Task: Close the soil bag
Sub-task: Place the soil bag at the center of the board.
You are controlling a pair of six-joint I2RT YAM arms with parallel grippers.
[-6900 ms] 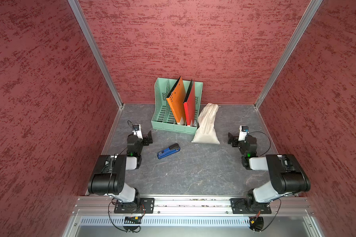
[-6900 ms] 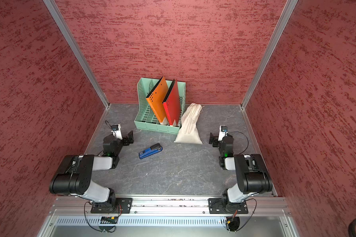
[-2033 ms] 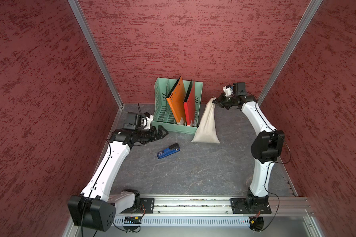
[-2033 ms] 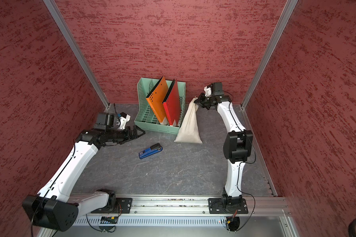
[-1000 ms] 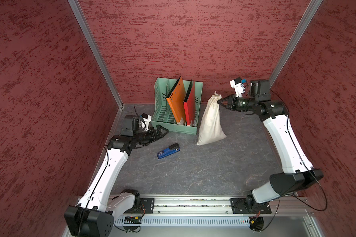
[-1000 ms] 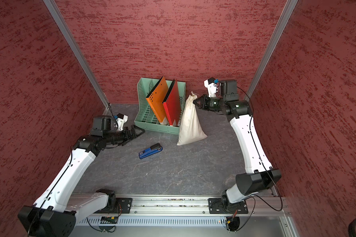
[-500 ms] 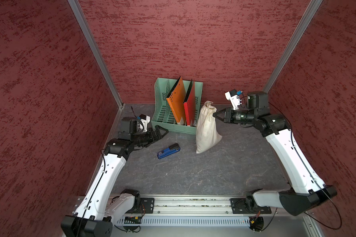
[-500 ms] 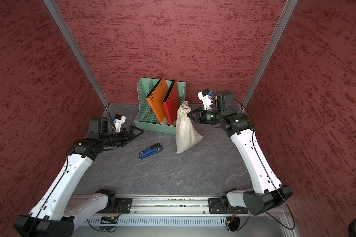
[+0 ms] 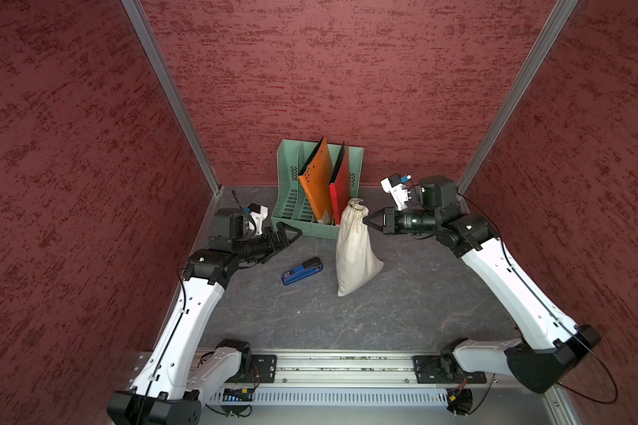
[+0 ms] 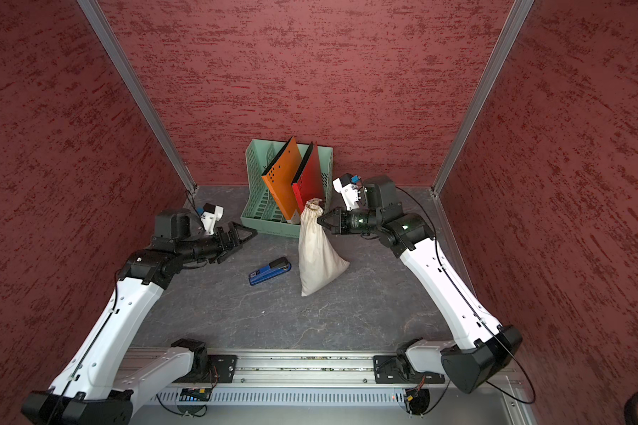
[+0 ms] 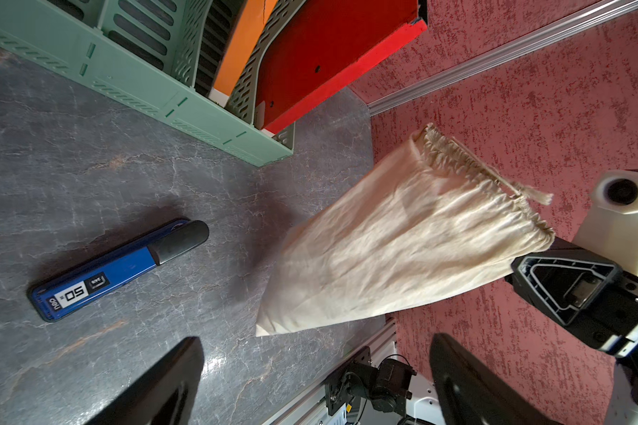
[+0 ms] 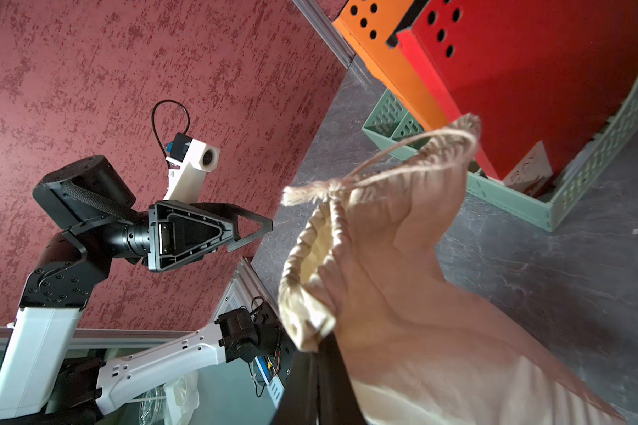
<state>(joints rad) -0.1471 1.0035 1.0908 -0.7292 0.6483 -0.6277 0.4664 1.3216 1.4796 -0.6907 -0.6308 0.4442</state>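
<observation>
Cream soil bag point(image 9: 354, 250) stands neck-up — right gripper point(image 9: 366, 219) pinching it, left gripper point(image 9: 296, 233) spread.

The soil bag point(image 9: 353, 254), a cream cloth drawstring sack, hangs upright over the surface point(image 9: 420, 305) near its middle, pinched at the neck by the right end effector point(image 9: 366, 219). Its gathered mouth gapes partly open and the frayed cord point(image 12: 402, 147) is slack.

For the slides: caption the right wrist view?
Right gripper pinching the soil bag at its open mouth; left gripper open beyond.
</observation>
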